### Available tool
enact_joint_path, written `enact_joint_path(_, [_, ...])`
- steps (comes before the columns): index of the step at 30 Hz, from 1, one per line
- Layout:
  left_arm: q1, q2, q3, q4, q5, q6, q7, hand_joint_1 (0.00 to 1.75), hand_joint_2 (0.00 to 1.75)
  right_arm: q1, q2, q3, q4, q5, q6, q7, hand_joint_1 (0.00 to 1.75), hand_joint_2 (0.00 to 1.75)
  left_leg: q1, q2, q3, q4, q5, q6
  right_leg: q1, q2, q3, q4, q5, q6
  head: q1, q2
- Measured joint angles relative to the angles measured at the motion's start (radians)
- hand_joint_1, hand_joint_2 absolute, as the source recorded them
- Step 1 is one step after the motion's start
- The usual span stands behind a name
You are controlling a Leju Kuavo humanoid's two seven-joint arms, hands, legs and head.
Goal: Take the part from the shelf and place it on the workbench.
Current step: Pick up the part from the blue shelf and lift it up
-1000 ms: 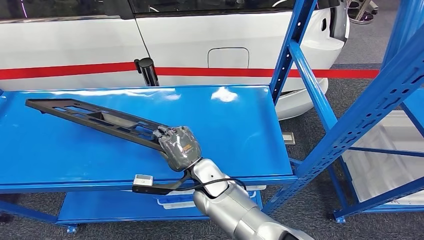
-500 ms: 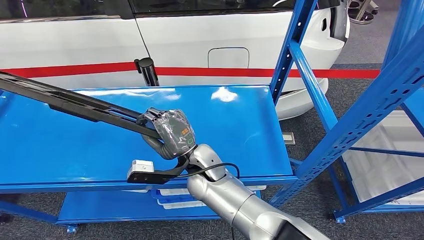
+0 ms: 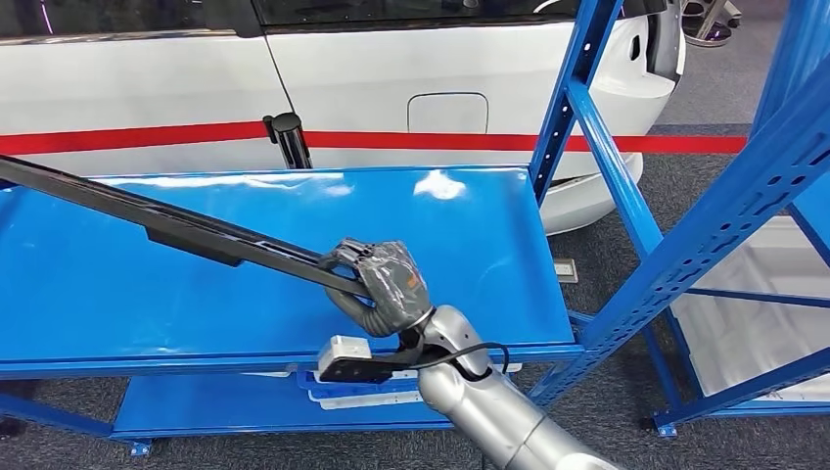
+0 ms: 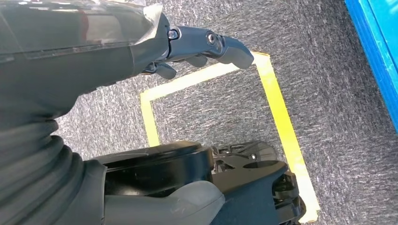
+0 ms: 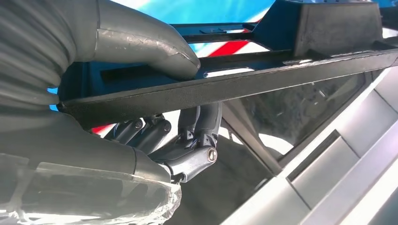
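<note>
The right hand (image 3: 377, 284) grips one end of the long black part (image 3: 166, 223), thumb underneath, holding it slanted above the blue shelf (image 3: 460, 245). The left hand (image 4: 141, 42) hangs over the carpet, fingers open, holding nothing.

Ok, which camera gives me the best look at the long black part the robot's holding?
The head view: the long black part shows along most of its length, held at one end by the right hand above the blue shelf. The right wrist view shows a close stretch by the thumb.
</note>
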Motion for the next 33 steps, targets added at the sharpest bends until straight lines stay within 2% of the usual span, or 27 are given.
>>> enact_joint_path(9, [0.004,0.006,0.001,0.000,0.020,-0.044,-0.009,0.00,1.75,0.198,-0.152,-0.141,-0.333,-0.053,0.144,-0.025,1.75,1.75,0.000,0.000,-0.001,0.000,-0.001,0.000,0.000,0.000,0.000,0.000,0.000,0.000,0.000,0.000])
enact_joint_path(14, [0.004,0.010,0.001,0.001,0.030,-0.039,-0.010,0.00,1.75,0.227,-0.200,-0.191,-0.476,-0.067,0.236,-0.026,1.75,1.75,0.000,0.000,0.000,0.000,0.000,0.000,0.000,0.001,0.000,0.000,0.000,0.000,0.000,0.000])
enact_joint_path(21, [0.005,0.009,0.006,0.001,0.056,0.007,-0.012,0.00,1.75,0.206,-0.236,-0.229,-0.589,-0.157,0.352,-0.060,1.75,1.75,0.000,0.000,0.000,0.000,0.000,0.000,0.000,0.000,0.000,0.000,0.000,0.000,0.000,0.000])
enact_joint_path(33, [0.007,0.004,0.010,0.001,0.060,-0.008,-0.029,0.00,1.75,0.210,-0.275,-0.238,-0.734,-0.241,0.464,-0.070,1.75,1.75,0.000,0.001,0.000,0.000,0.000,0.001,0.000,0.000,0.000,0.000,0.000,0.000,0.000,0.000])
